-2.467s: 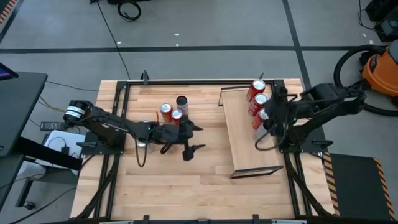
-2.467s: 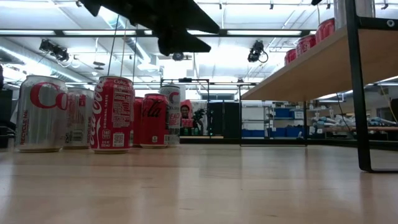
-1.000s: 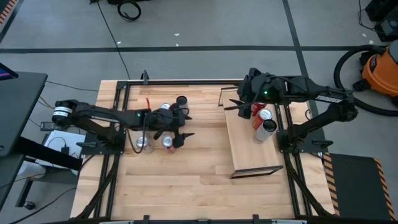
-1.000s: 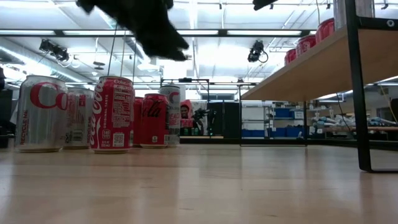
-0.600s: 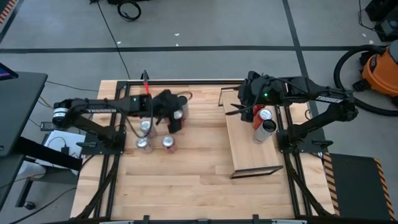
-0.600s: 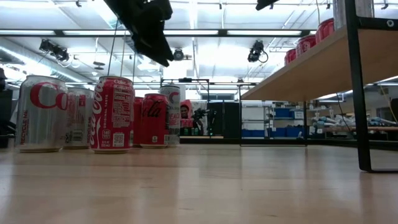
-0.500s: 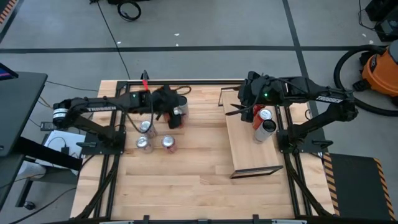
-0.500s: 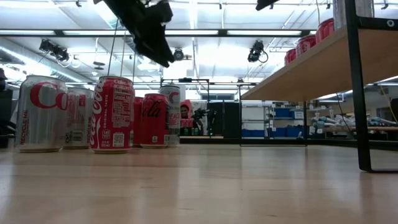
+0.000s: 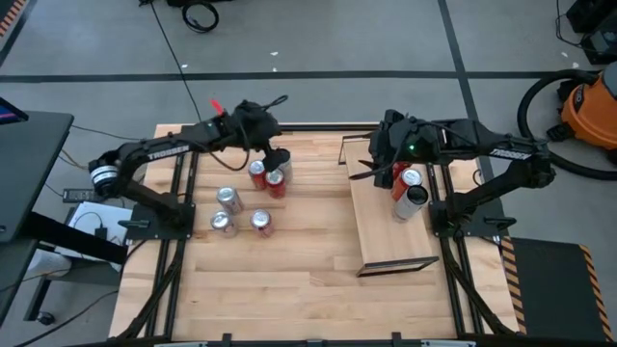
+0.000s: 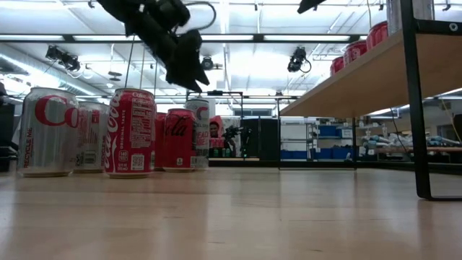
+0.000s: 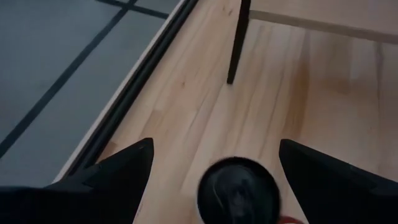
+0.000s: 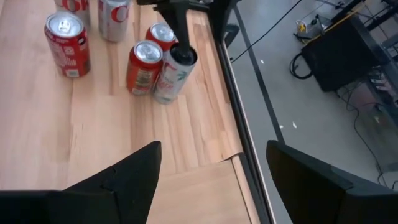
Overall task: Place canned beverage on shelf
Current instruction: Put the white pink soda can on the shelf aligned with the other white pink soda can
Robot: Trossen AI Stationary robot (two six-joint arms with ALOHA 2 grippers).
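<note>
1. The left gripper (image 9: 278, 157) is over the far left part of the table (image 9: 289, 289), directly above a dark-topped can (image 9: 281, 156) that stands at the far end of the group of cans.
2. In the left wrist view the two dark fingers (image 11: 118, 171) stand wide apart, with the can's black top between them and lower than them. The fingers do not touch the can, and they hold nothing.
3. Two red cans (image 9: 257, 171) stand just beside the dark-topped can, on its near side. One of them (image 9: 276, 182) touches or almost touches it; I cannot tell which.
4. Three more cans are nearer and more to the left: a silver can (image 9: 228, 200), another silver can (image 9: 221, 224) and a red one (image 9: 260, 223).
5. The shelf (image 9: 381, 231) is on the right part of the table. It is a raised light-wood board, and the low view shows it from below on a dark leg.
6. Four cans already stand on the shelf along its right edge, at the far end: two red cans (image 9: 401, 172), mostly hidden by the arm, and beside them a can with a silver top (image 9: 411, 179) and a silver can (image 9: 413, 200).
7. The right gripper (image 9: 371, 162) hangs over the far left corner of the shelf. Its fingers (image 12: 124, 177) are apart and they hold nothing.
</note>
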